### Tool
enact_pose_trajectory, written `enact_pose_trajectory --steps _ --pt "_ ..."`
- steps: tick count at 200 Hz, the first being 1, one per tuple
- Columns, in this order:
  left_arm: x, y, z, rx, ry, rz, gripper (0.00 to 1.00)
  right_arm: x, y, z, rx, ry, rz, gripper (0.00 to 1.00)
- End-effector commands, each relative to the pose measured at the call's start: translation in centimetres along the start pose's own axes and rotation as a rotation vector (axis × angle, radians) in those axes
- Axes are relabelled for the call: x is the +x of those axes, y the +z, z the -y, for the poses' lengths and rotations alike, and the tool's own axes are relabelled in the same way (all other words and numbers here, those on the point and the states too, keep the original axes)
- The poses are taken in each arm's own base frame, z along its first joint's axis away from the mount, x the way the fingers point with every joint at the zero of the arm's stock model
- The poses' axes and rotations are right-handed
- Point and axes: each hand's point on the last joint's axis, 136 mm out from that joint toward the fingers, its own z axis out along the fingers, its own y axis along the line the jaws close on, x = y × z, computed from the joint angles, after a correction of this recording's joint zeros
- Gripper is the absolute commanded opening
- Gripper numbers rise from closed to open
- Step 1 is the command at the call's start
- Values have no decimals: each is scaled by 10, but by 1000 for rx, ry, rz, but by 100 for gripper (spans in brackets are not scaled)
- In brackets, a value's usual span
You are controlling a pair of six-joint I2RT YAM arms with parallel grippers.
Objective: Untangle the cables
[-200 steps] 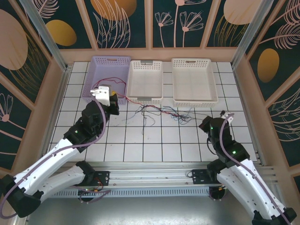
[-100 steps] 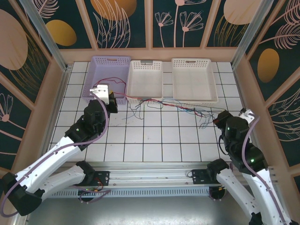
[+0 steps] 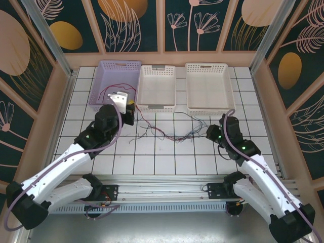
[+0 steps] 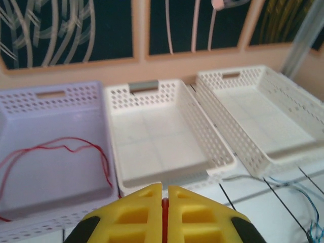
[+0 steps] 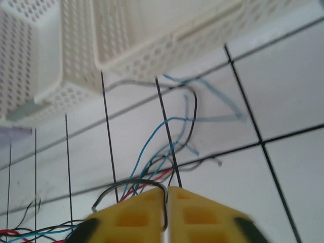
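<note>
The cables (image 3: 172, 132) lie as a loose tangle of red, black and blue wires on the tiles in front of the baskets. One red cable (image 3: 115, 87) loops inside the lilac basket (image 3: 104, 68) and runs out over its front wall. My left gripper (image 3: 126, 109) hovers at that basket's front right corner, shut on the red cable (image 4: 165, 202). My right gripper (image 3: 212, 132) is at the tangle's right end. Its fingers (image 5: 147, 212) stand almost together with a black cable (image 5: 165, 202) in the narrow gap. Blue cable (image 5: 152, 147) and red cable (image 5: 152, 179) strands spread on the tiles just ahead.
Two white baskets stand beside the lilac one, the middle basket (image 3: 158, 68) and the right basket (image 3: 210, 66). Both hold nothing. Wooden walls (image 3: 66, 91) close the tiled table on three sides. The right basket's front wall (image 5: 152, 40) is close ahead of my right gripper.
My right gripper swung out to the right, pulling the cables taut, then came back left to the tangle, and the cables went slack. My left gripper shifted slightly right.
</note>
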Motion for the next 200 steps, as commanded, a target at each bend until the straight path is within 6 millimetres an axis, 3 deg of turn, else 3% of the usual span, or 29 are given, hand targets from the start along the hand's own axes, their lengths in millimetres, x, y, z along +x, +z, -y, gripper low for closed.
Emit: enact_pose_trajectory --steps 1,22,46,71,93,118,159,200 --pt "-1 4 20 111 -1 -21 0 1 5 -27 -147 -36 -17 35" --pt "2 5 26 140 6 -36 0 9 16 -17 -102 -28 -47 47" --pt "6 6 32 178 19 -54 0 2 21 4 27 -9 -9 53" --pt "9 8 32 174 35 -67 0 -2 28 5 34 -8 8 54" --pt "12 11 31 165 44 -77 0 3 46 13 96 -16 -31 49" --pt "12 10 34 186 43 -79 0 20 68 27 146 -6 -90 30" --pt "12 8 38 211 45 -77 0 34 78 41 131 57 -78 30" --pt "14 9 42 233 43 -86 0 35 97 33 66 59 -66 27"
